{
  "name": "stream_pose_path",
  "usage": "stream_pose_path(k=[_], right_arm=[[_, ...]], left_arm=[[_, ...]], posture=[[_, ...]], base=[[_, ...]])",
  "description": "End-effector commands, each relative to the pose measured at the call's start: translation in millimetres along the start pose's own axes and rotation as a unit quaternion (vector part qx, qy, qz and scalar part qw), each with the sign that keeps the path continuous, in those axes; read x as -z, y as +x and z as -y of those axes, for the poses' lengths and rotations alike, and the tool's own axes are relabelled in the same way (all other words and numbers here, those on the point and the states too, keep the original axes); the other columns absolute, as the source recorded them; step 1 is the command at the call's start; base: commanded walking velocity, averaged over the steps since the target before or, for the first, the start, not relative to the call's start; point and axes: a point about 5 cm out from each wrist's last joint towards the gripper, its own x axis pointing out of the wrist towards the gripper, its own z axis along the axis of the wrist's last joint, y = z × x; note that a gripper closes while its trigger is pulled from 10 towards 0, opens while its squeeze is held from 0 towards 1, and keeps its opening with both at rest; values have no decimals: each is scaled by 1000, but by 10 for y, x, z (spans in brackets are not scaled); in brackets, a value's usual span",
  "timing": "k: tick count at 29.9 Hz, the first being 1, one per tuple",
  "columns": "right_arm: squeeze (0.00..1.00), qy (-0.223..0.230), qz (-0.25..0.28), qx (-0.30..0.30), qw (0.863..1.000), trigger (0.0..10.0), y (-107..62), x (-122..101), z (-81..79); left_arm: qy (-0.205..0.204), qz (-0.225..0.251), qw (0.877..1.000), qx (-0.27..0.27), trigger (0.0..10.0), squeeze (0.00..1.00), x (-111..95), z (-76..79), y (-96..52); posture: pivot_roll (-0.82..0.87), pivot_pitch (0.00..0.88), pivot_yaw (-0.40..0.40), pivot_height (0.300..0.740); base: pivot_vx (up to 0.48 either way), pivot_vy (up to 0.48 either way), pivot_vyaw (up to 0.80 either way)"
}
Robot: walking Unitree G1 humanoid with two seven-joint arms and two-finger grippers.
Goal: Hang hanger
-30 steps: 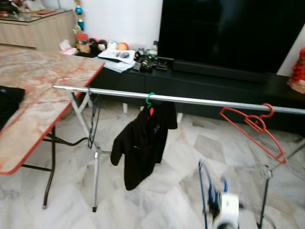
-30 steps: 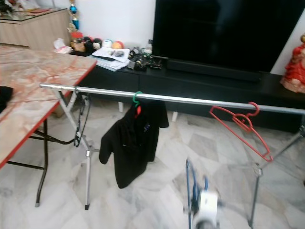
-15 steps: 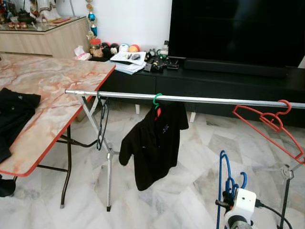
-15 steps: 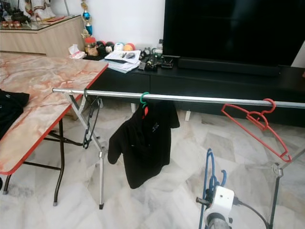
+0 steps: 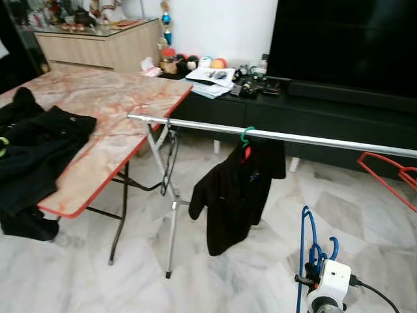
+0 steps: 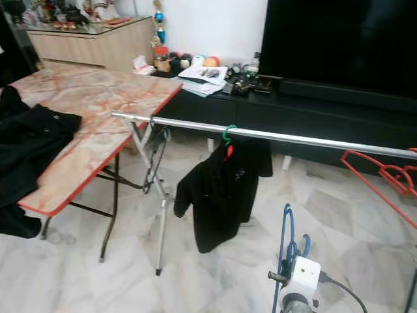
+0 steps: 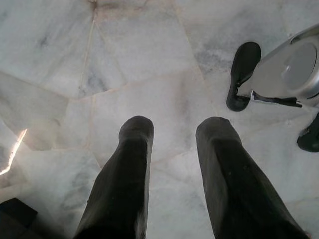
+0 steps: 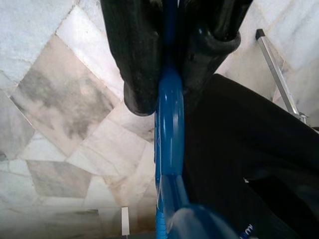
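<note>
Blue hanger (image 8: 169, 124): pinched between the right gripper (image 8: 172, 64) fingers, held upright low before the rail.
Left gripper (image 7: 172, 132): fingers spread, over marble floor (image 7: 149, 59).
Rail (image 5: 313, 138): black shirt (image 5: 238, 192) on green hanger (image 5: 246, 135) mid-rail; red hanger (image 5: 391, 179) toward right end.
Table (image 5: 130, 104): dark clothes (image 5: 36, 150) at left edge.

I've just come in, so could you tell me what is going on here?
The robot stands before a clothes rail with a blue hanger clamped in its right gripper, not yet hung. A black shirt and a red hanger are already on the rail. The left gripper hangs open over the floor.
</note>
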Motion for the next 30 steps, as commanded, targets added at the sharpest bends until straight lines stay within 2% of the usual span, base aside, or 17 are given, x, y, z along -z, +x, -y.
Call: stream_pose_path(k=[1,2,4,9,11,30], right_arm=[[0,1,5,-3,1000,10000,28,-54,-10],[0,-5,9,-10,1000,10000,46,-94,-21],[0,-5,15,-12,1000,10000,60,-131,-14],[0,-8,18,-17,1000,10000,69,-154,-18],[0,-6,20,-18,1000,10000,72,-163,-21],[0,-6,20,-18,1000,10000,90,-193,-24]], left_arm=[[-10,-2,1000,-3,10000,0,22,-24,-9],[-20,-7,1000,-6,10000,0,73,-41,-24],[-15,-20,1000,-6,10000,0,133,-48,-37],[-18,-24,1000,0,10000,0,158,-54,-45],[-9,-23,1000,1,10000,0,155,-5,-36],[-6,-12,1000,6,10000,0,132,67,-22]], posture=[[162,0,0,740],[160,0,-9,740],[158,0,-11,740],[160,0,-23,740],[160,0,-25,740],[171,0,-29,740]], base=[[0,0,0],[0,0,0],[0,0,0],[0,0,0],[0,0,0],[324,0,0]])
